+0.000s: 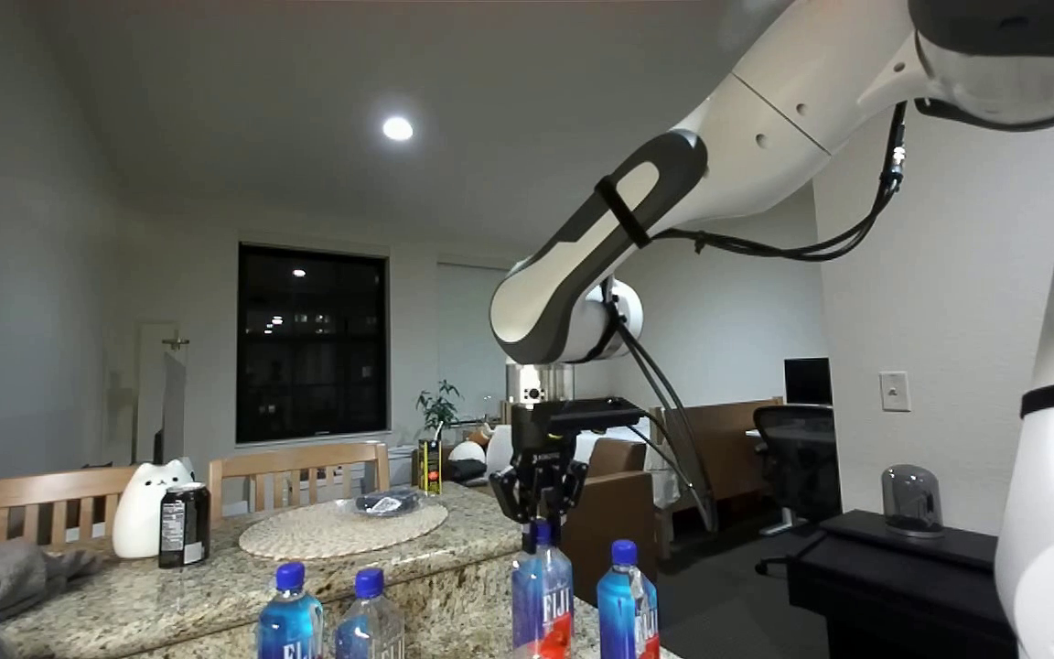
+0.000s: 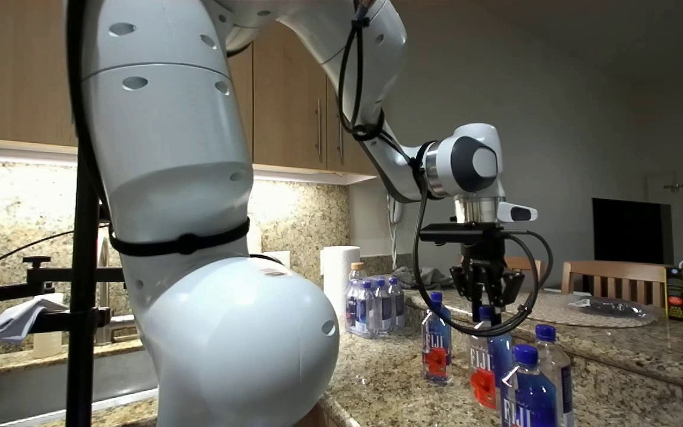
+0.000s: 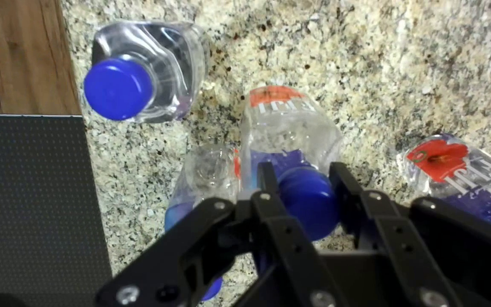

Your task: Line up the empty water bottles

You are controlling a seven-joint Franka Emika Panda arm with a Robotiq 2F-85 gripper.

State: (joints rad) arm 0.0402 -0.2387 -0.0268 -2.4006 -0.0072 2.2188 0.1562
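Blue-capped, clear and red-printed, one bottle (image 1: 542,591) is gripped by the tool (image 3: 304,179).

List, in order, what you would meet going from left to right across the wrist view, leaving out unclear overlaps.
Brown wooden surface, upper-left bottle, held bottle with its cap in the claw, rightmost bottle.

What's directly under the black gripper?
A clear, red-printed plastic bottle, its blue screw cap held by the black gripper. The wrist view shows the gripper covering part of a second clear bottle; anything else behind the gripper is hidden.
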